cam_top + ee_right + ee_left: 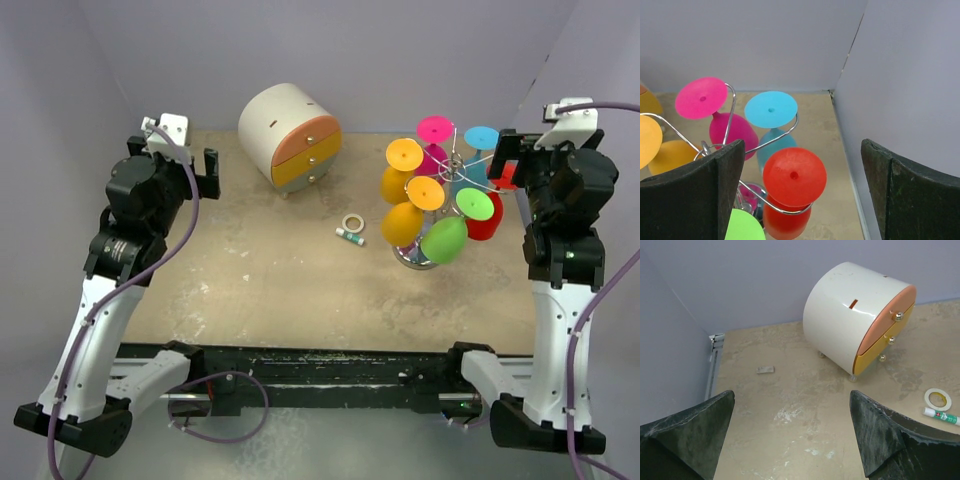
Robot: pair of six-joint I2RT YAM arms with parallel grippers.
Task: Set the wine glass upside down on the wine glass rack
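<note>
Overhead, rack: you'll find the wine glass rack (412, 259) upright on the right half of the table (280, 280), close to the right arm.
Overhead, glasses: six coloured wine glasses (444, 240) hang on it bowl-down with their feet up. They are pink, blue, red, green and two orange-yellow.
Overhead, left pincer: your left gripper (175, 160) hangs above the table's far-left part, jaws spread wide, with nothing in them.
Overhead, right pincer: your right gripper (545, 155) hangs at the far right, just beside the rack, jaws equally wide and empty.
Overhead, other items: a round white drawer chest (290, 135) with orange and yellow fronts sits at the back. A tape roll (352, 223) and a small tube (350, 237) lie together between chest and rack.
Left wrist, pincer: the two fingers (687, 440) stand far apart with bare table between them, so you grip nothing.
Left wrist, surroundings: the chest stands ahead on small feet, the tape roll and tube lie at the right edge, and a pale scrap (765, 369) lies left of the chest.
Right wrist, pincer: the fingers (910, 200) are wide apart and hold nothing.
Right wrist, rack: its chrome wires (731, 106) lie ahead and to the left. The red glass (794, 176) hangs nearest, between the fingers, with the blue glass (771, 109) behind it and the pink glass (701, 97) to the left. You cannot tell whether the left finger touches the rack.
</note>
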